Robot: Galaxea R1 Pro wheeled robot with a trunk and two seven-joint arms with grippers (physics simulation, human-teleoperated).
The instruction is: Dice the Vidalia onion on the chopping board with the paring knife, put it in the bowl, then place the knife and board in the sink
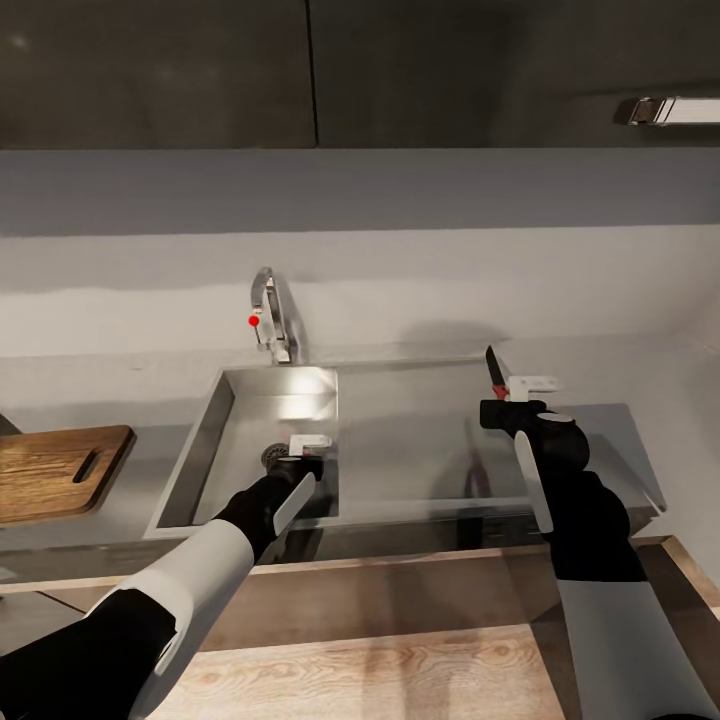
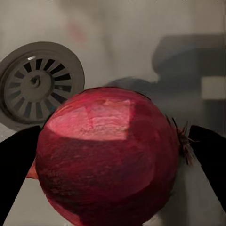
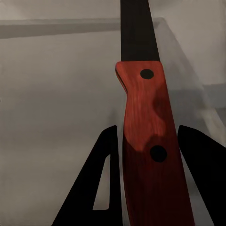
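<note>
**Onion bracketed in the basin; knife carried over the drainboard**

Left gripper (image 2: 113, 155): the two dark fingers (image 2: 16, 165) are seen on either side of the Vidalia onion (image 2: 108, 155), spread wide, with the bulb between them. Contact of the pads with the skin cannot be confirmed; a firm squeeze is not evident, so the state is recorded as uncertain. The onion is located in the sink (image 1: 215, 430), just beside the round drain (image 2: 40, 82), as seen in the left wrist view. In the head view the left gripper (image 1: 300, 465) is lowered into the basin near its front wall.

Handling, as judged: the bulb is round, firm and fairly weighty for its size, with dry, papery, glossy skin that may slip or shear under the pads. A hold across the widest girth is preferred, away from the wispy root tuft (image 2: 181, 136), so that the bulb is not squeezed out of the jaws.

Right gripper (image 3: 141, 155): it is closed on the reddish handle of the paring knife (image 3: 143, 122), fingers on both flanks, near the rear rivet. In the head view the knife (image 1: 495, 372) is held blade up above the drainboard side of the sink. The knife is judged light and rigid; the smooth handle could pivot if it is gripped loosely.

Further out: the tap (image 1: 270, 315) with its red knob stands behind the basin, and the chopping board (image 1: 55, 470) lies on the countertop (image 1: 130, 390), well left of the sink.
</note>
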